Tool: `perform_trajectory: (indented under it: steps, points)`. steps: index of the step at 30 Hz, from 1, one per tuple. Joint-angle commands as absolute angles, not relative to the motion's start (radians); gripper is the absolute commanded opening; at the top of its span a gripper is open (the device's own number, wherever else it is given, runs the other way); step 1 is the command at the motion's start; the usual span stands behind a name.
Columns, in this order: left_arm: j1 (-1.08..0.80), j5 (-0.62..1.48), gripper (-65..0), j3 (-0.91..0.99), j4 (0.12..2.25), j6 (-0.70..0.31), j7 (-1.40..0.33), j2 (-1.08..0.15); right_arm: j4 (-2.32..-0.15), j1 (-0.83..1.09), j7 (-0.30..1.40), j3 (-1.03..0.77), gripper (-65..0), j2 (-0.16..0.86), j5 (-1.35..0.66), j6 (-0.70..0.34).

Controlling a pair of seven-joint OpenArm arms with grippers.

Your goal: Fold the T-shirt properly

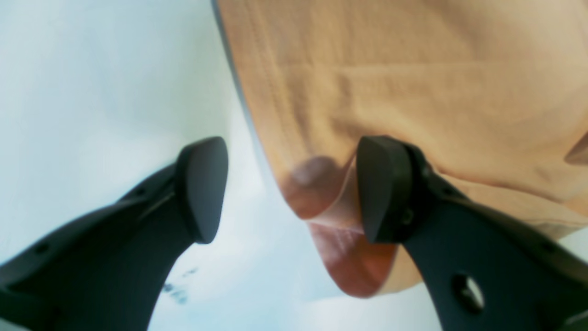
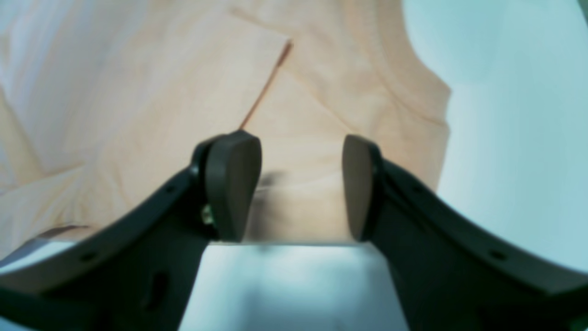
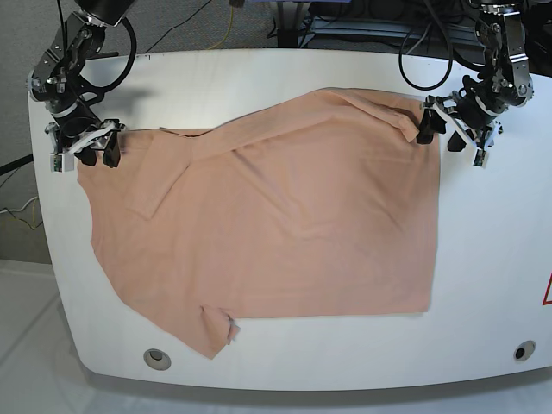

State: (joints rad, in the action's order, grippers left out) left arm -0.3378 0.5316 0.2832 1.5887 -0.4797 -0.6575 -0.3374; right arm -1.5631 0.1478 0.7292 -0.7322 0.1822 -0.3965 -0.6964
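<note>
Peach cloth fills most of my white bench (image 3: 285,78): the T-shirt (image 3: 285,224) lies spread flat, its long axis running side to side, one sleeve crumpled at the near edge. Farther back, both arms sit at its far corners. My left end effector (image 1: 294,188) stands wide apart, one pad on the cloth corner, the other over bare bench. My right end effector (image 2: 301,186) is parted, both pads over cloth at the shirt's edge, closed on nothing. Each arm is about equally near its corner; I judge both must close, then lift toward me.
</note>
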Motion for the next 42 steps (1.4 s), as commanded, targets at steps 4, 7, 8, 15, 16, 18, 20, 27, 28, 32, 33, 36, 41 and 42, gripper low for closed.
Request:
perform_trajectory:
  steps: [4,7,8,15,16,18,20,27,28,32,33,36,41,42]
  points:
    - [-0.33,0.546,-23.7,0.282,1.598,-0.487,-0.648,-0.344,-1.57,0.134,0.717,-0.736,-34.4,0.198,-0.412,-0.698]
    - [-0.33,0.546,-23.7,0.28,1.597,-0.487,-0.652,-0.342,-1.57,0.133,0.722,-0.737,-34.4,0.196,-0.412,-0.698]
    - [-0.33,0.546,-23.7,0.279,1.597,-0.487,-0.653,-0.341,-1.571,0.134,0.723,-0.736,-34.5,0.197,-0.413,-0.698]
    - [-0.335,0.544,-23.6,0.276,1.572,-0.491,-0.659,-0.319,-1.571,0.132,0.713,-0.733,-36.1,0.201,-0.408,-0.698]
    - [-0.336,0.543,-23.9,0.275,1.573,-0.492,-0.66,-0.318,-1.572,0.132,0.714,-0.733,-36.5,0.201,-0.407,-0.698]
    - [-0.337,0.54,-24.9,0.273,1.572,-0.493,-0.66,-0.316,-1.571,0.132,0.714,-0.733,-37.3,0.201,-0.406,-0.698]
    - [-0.337,0.533,-30.8,0.267,1.557,-0.489,-0.656,-0.314,-1.57,0.135,0.717,-0.735,-37.4,0.199,-0.405,-0.698]
    - [-0.331,0.523,-64.0,0.258,1.519,-0.485,-0.649,-0.31,-1.568,0.136,0.719,-0.734,-35.8,0.195,-0.397,-0.698]
    - [-0.331,0.524,-65.0,0.257,1.516,-0.485,-0.645,-0.309,-1.568,0.137,0.718,-0.736,-35.7,0.195,-0.397,-0.698]
    - [-0.349,0.537,-65.0,0.282,1.529,-0.48,-0.627,-0.299,-1.577,0.142,0.718,-0.74,-35.6,0.195,-0.401,-0.698]
    - [-0.353,0.54,-64.8,0.285,1.537,-0.48,-0.627,-0.298,-1.578,0.143,0.718,-0.741,-35.6,0.195,-0.401,-0.698]
    - [-0.369,0.555,-60.7,0.296,1.572,-0.479,-0.626,-0.294,-1.582,0.145,0.718,-0.743,-35.8,0.195,-0.403,-0.698]
    - [-0.421,0.596,-54.8,0.352,1.691,-0.479,-0.626,-0.291,-1.575,0.143,0.719,-0.742,-36.4,0.192,-0.4,-0.698]
    - [-0.426,0.604,-55.8,0.362,1.705,-0.479,-0.626,-0.291,-1.574,0.143,0.719,-0.742,-36.6,0.192,-0.401,-0.698]
